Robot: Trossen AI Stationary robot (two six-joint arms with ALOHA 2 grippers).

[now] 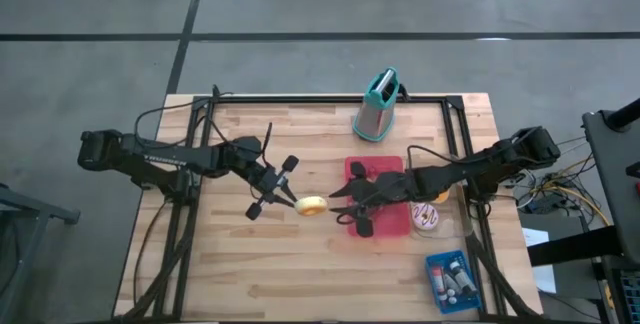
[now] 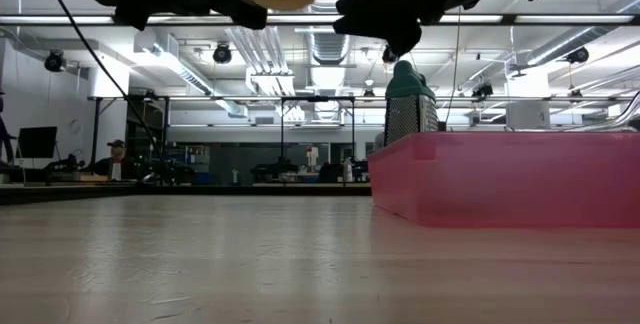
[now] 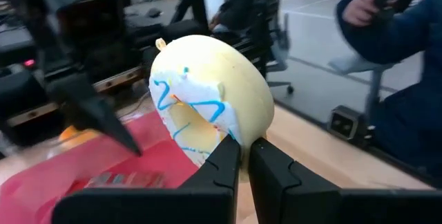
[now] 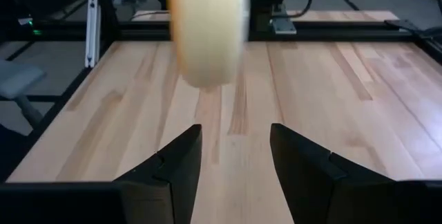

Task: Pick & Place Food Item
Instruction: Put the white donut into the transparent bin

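You had the doughnut [image 3: 207, 106] pinched by its rim in the left gripper [image 3: 243, 156], lifted beside the pink tray [image 1: 385, 226]; right gripper [image 4: 233, 156] gaped empty; it looked light, soft, crushable.

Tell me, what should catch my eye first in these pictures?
Probably the yellow doughnut, pinched in the left hand and held in the air above the middle of the wooden table. Facing it, the right hand is open. Beneath the right arm sits a pink tray, and a teal-topped grater stands at the back.
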